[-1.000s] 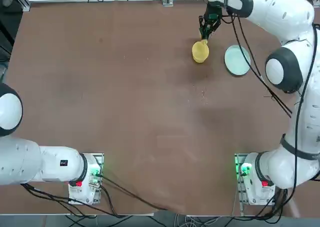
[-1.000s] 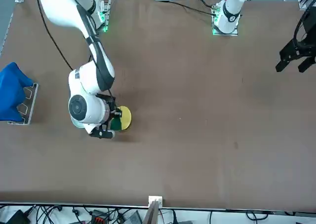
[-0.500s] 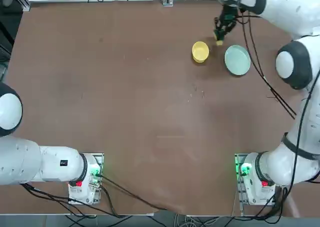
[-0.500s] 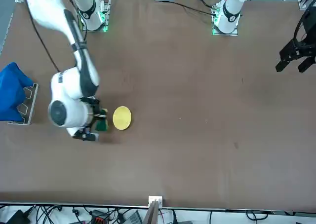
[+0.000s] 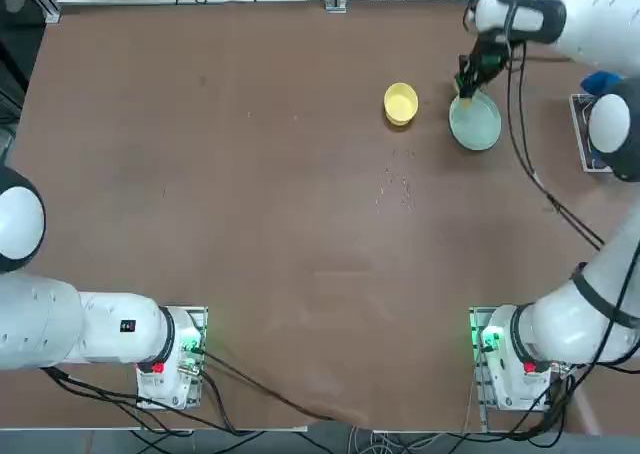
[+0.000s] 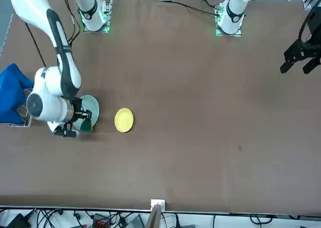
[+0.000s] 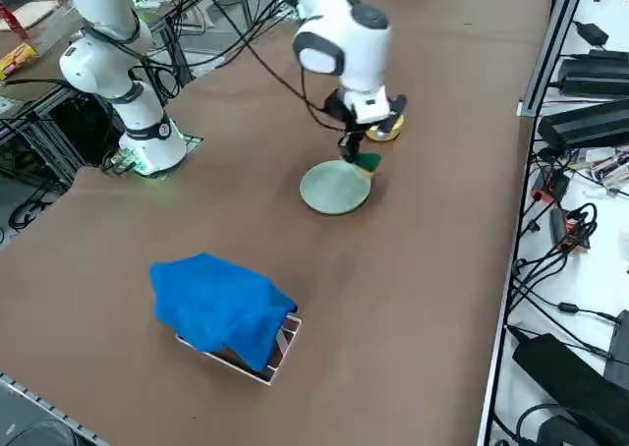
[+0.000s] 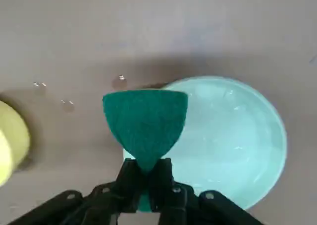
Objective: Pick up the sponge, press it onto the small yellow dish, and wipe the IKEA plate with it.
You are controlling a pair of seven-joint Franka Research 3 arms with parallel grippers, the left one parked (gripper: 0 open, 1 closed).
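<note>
The working right arm (image 5: 585,34) is built of glossy white, rounded shells joined by dark grey bands, with a grey disc capping the elbow joint (image 6: 34,103). Black cables (image 5: 525,159) hang in loose loops along it. Its base (image 5: 510,359), at about five o'clock on the surface (image 5: 250,224) in the top view, shows a green light, a red button and a metal mounting plate. The right end effector (image 8: 147,178) is black, with angular link arms and small silver screws at the pivots.
</note>
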